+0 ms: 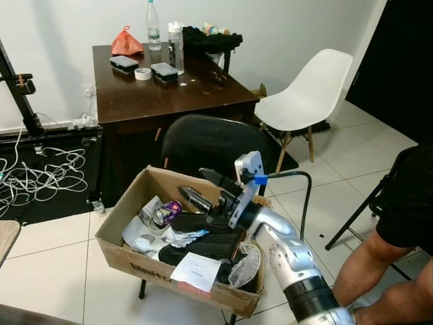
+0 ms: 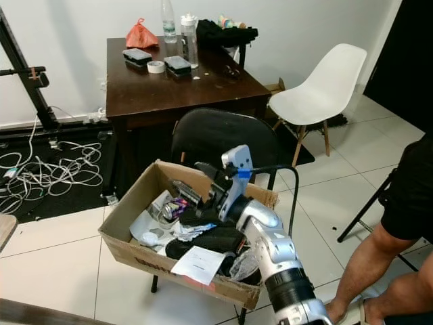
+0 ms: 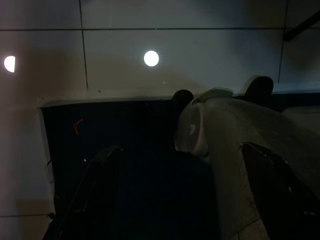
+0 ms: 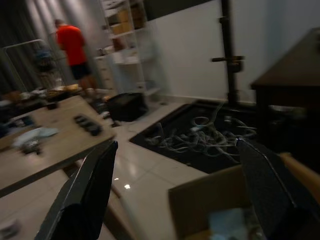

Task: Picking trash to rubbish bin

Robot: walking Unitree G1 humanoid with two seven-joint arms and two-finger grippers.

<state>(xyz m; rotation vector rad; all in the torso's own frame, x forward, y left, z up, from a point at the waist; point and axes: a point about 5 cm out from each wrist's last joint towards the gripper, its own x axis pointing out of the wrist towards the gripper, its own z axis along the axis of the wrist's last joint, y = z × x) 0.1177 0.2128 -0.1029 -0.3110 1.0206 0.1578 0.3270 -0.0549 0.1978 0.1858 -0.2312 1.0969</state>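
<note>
My right gripper hovers over the cardboard box on the black chair, its fingers spread and holding nothing, placed, I judge, for dropping trash among the wrappers piled inside, left arm idle

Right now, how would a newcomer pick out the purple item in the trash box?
Start at the open brown cardboard box resting on the black chair before the dark wooden desk. At its left-middle lies a small purple shiny drink can, the one purple piece among white paper and black items.
</note>
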